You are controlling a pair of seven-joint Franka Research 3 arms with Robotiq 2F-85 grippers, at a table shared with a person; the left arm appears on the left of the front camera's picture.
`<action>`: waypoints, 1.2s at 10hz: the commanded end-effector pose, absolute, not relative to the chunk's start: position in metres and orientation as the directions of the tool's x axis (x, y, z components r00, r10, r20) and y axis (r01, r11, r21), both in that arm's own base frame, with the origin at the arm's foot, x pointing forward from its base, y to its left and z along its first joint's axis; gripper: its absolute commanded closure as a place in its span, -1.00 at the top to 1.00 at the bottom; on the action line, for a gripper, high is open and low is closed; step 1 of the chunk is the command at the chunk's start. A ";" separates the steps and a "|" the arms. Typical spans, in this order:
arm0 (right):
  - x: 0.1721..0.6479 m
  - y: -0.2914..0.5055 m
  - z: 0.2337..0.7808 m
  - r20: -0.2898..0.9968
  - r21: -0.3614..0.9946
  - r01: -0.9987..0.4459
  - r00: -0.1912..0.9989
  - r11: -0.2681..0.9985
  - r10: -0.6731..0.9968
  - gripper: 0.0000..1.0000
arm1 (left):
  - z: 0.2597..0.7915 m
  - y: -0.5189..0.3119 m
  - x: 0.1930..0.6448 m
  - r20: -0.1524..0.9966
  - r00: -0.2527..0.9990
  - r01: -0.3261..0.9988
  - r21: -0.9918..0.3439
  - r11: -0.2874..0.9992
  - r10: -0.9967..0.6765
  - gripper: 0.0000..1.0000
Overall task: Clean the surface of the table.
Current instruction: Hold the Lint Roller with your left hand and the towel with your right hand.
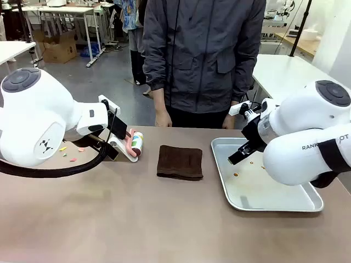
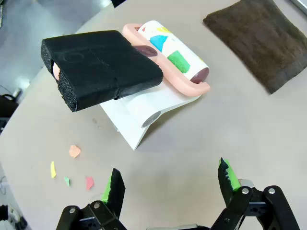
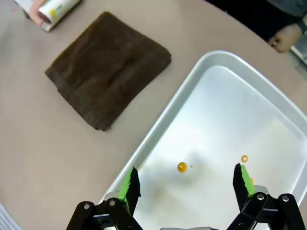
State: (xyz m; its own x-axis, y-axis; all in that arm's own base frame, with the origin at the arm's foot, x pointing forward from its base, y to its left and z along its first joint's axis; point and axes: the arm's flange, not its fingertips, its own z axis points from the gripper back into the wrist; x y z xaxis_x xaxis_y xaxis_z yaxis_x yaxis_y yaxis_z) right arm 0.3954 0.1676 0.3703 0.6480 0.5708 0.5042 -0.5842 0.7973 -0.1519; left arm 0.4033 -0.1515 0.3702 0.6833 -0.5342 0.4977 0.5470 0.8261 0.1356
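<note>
Left pincer (image 2: 169, 179) spread wide, nothing gripped, held over brown tabletop (image 2: 240, 129) near lint roller (image 2: 175, 55) on white stand. Paper scraps (image 2: 74, 151) seen beside it. Right pincer (image 3: 186, 181) spread wide, empty, held above silver tray (image 3: 216, 110). Folded brown cloth (image 3: 108, 67) laid between roller and tray.

The table (image 1: 137, 219) is matte taupe, the cloth (image 1: 180, 162) dark brown, the tray (image 1: 274, 192) silver with what look like orange specks (image 3: 182, 166). The roller (image 2: 175, 57) shows green, blue and yellow patches on white.
</note>
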 end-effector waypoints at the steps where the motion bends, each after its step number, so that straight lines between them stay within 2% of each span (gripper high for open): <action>1: 0.395 0.168 0.370 0.504 -0.152 -0.584 0.648 0.797 0.571 1.00 | 0.370 -0.152 0.403 0.498 0.683 0.547 0.136 0.826 -0.534 1.00; 12: 0.395 0.168 0.370 0.504 -0.152 -0.584 0.648 0.797 0.571 1.00 | 0.370 -0.152 0.403 0.498 0.683 0.547 0.136 0.826 -0.534 1.00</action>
State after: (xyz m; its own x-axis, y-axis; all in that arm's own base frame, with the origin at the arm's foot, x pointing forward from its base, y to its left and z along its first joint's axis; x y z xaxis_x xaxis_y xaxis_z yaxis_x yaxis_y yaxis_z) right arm 0.3954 0.1677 0.3703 0.6477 0.5713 0.5040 -0.5844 0.7970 -0.1524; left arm 0.4033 -0.1515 0.3702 0.6835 -0.5338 0.4978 0.5467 0.8263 0.1354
